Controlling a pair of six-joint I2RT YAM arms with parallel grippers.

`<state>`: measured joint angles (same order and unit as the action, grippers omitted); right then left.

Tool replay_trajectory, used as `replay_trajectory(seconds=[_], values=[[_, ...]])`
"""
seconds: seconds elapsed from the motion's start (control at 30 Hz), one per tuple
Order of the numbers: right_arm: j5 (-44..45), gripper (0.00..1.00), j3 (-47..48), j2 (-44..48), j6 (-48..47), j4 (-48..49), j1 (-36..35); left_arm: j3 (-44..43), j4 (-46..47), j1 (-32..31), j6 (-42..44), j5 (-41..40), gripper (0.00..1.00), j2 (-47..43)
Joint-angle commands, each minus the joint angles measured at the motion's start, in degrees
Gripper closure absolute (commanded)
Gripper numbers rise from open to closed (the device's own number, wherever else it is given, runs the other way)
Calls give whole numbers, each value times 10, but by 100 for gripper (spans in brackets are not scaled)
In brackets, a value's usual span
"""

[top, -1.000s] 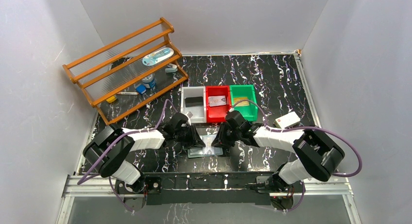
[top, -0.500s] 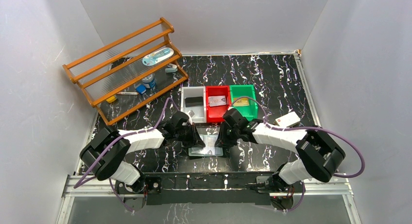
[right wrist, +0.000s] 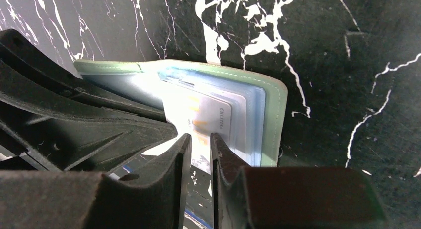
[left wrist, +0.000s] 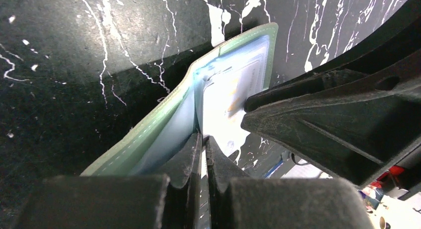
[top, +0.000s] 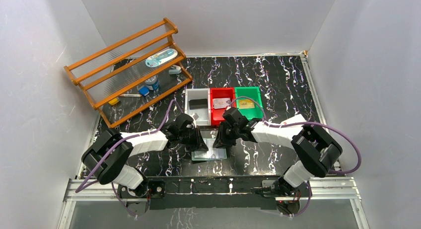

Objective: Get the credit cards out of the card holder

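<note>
**Anchor the holder, draw the card out flat**

The holder (top: pixel 210 152) lies spread on the desk (top: pixel 278 80) just ahead of the arm bases, and both tools meet over it. The left tool (left wrist: pixel 202 139) is clenched on a thin pale leaf near the fold, apparently one of the clear pockets. It holds that side up, so the holder stands in a shallow V. The right tool (right wrist: pixel 199 139) is narrowed to a slit around the free edge of a pale printed card (right wrist: pixel 213 117), most of which sits inside a pocket on the other half. I judge it to be not yet gripping the card, though glare hides any contact.

The step in hand looks like pulling this card free. The left tool should do nothing but anchor, staying firm and level without tugging back. The right tool should draw the card along its own plane, straight out of the pocket mouth, starting slowly because glossy plastic slips. Lifting or twisting would bow the card or jam it against the pocket seam.

The main risk is that the pads will catch pocket film along with the card. If the whole holder starts to follow, it is better to let go and take the card alone. The tools nearly touch, so the right one should back away from the left. The bins (top: pixel 222 90) just behind look like the drop point.
</note>
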<state>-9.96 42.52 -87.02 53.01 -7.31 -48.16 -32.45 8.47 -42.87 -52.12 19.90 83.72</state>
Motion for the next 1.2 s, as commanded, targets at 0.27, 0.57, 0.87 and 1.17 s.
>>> replay_trajectory(seconds=[0.27,0.57,0.87,1.17], values=[[29,70,2,-22,-9,-34,-2,-67,-124,-1,59,-28,100,-11],[33,67,4,-16,-8,-37,-1,-17,-48,0,14,5,95,2],[-5,67,16,11,2,-15,-2,-1,-51,0,28,-16,85,-3],[21,65,38,43,-7,-53,-1,5,-50,1,24,-22,87,6]])
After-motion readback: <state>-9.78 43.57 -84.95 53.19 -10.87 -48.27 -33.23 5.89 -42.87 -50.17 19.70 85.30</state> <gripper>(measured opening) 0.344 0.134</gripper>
